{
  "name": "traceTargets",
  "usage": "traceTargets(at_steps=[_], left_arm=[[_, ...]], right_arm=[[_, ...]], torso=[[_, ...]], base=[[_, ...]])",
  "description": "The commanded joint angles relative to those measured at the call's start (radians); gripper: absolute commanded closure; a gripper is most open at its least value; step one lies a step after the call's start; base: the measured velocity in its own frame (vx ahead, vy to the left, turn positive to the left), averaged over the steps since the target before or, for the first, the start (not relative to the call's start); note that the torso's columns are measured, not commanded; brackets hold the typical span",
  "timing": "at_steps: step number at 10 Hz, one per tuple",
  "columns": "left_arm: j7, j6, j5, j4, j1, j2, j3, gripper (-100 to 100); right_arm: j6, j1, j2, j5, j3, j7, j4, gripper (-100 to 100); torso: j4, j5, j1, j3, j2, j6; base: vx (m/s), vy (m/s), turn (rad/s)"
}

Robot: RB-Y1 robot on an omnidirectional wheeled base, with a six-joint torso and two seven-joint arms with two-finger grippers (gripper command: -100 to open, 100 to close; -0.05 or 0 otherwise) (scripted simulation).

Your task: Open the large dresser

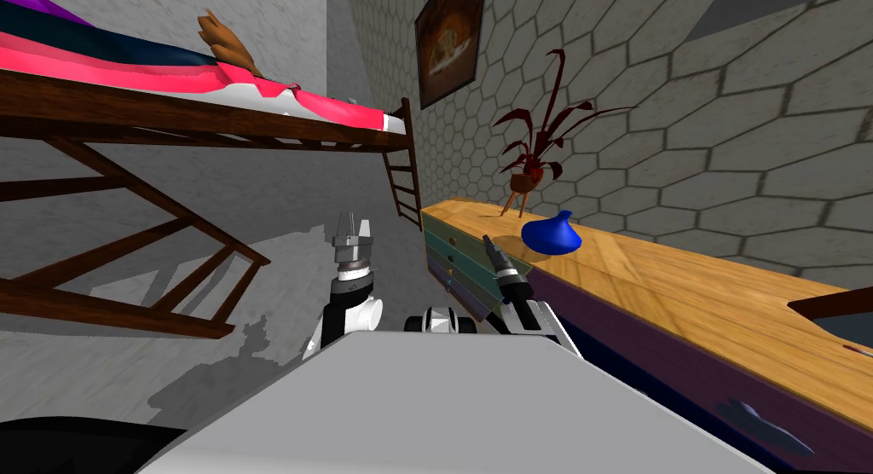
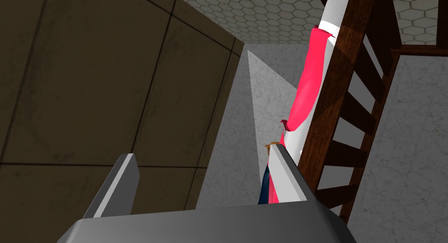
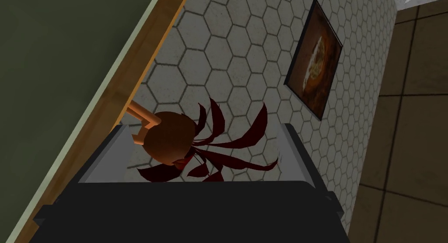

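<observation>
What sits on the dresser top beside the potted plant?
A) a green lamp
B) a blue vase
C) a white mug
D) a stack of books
B: a blue vase rests on the wooden top of the dresser, next to the potted plant with dark red leaves.

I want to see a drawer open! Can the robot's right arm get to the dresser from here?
Probably yes. The open right gripper is close beside the dresser, with nothing between them. The blue vase and plant stand on top, out of the way.
</observation>
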Motion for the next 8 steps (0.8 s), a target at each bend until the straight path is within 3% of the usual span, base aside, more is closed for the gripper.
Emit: traceTargets(at_steps=[1,4,5,6,7,8], left_arm=[[0.0,0.0,0.0,0.0,0.0,0.0,0.0,0],[0.0,0.0,0.0,0.0,0.0,0.0,0.0,0],[0.0,0.0,0.0,0.0,0.0,0.0,0.0,0],[0.0,0.0,0.0,0.0,0.0,0.0,0.0,0],[0.0,0.0,0.0,0.0,0.0,0.0,0.0,0],[0.0,0.0,0.0,0.0,0.0,0.0,0.0,0]], right_arm=[[0.037,-0.011,0.002,0.058,0.013,0.028,0.029,-100],[0.11,-0.034,-0.002,0.149,0.036,0.075,0.073,-100],[0.11,-0.034,-0.002,0.157,0.036,0.075,0.073,-100],[0.148,-0.047,-0.004,0.199,0.047,0.1,0.097,-100],[0.148,-0.047,-0.004,0.207,0.047,0.1,0.097,-100],[0.186,-0.059,-0.005,0.244,0.058,0.124,0.123,-100]], torso=[[-0.002,-0.001,0.0,-0.002,-0.003,-0.001],[-0.003,-0.001,-0.002,-0.005,-0.009,-0.001],[-0.002,-0.001,-0.001,-0.004,-0.006,0.0],[-0.002,-0.001,-0.003,-0.004,-0.007,-0.001],[-0.004,-0.002,-0.003,-0.006,-0.01,-0.002],[-0.002,-0.001,-0.003,-0.005,-0.007,0.0]], base=[[0.02,0.043,-0.005],[0.019,0.061,-0.004],[0.028,0.046,-0.024],[0.019,0.066,-0.011],[0.015,0.058,0.017],[0.031,0.058,-0.011]])
